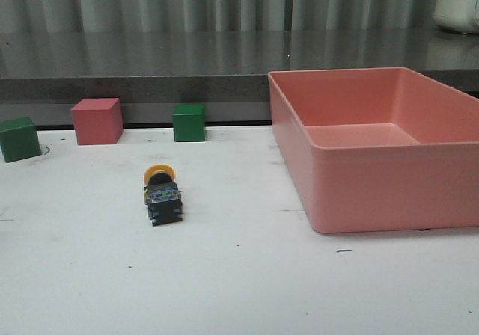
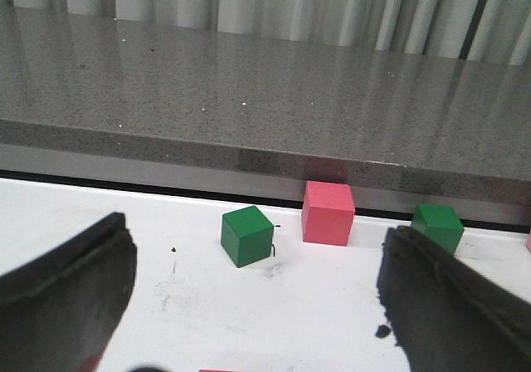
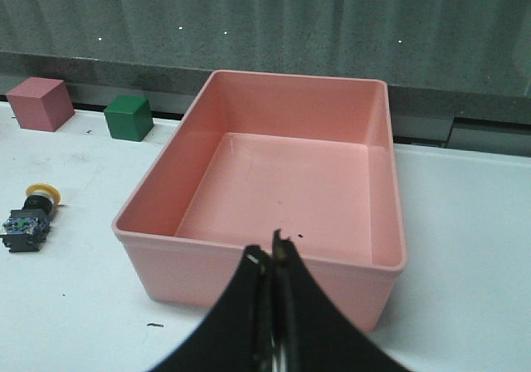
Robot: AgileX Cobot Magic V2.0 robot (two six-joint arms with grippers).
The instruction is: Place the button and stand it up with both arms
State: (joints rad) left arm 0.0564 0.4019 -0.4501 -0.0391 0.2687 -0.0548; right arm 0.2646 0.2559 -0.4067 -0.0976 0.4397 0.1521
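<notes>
The button (image 1: pixel 162 194) lies on its side on the white table, left of centre, with its yellow cap toward the back and its black body toward the front. It also shows in the right wrist view (image 3: pixel 30 217), left of the bin. My left gripper (image 2: pixel 257 293) is open and empty, its two black fingers (image 2: pixel 62 293) spread wide above bare table; the button is out of that view. My right gripper (image 3: pixel 270 252) is shut on nothing, hovering at the near wall of the pink bin (image 3: pixel 249 272). Neither gripper shows in the front view.
A large empty pink bin (image 1: pixel 352 200) stands at the right. Along the back edge sit a green cube (image 1: pixel 19 138), a pink cube (image 1: pixel 97 120) and another green cube (image 1: pixel 188 122). A raised grey ledge (image 1: pixel 150 66) runs behind the table.
</notes>
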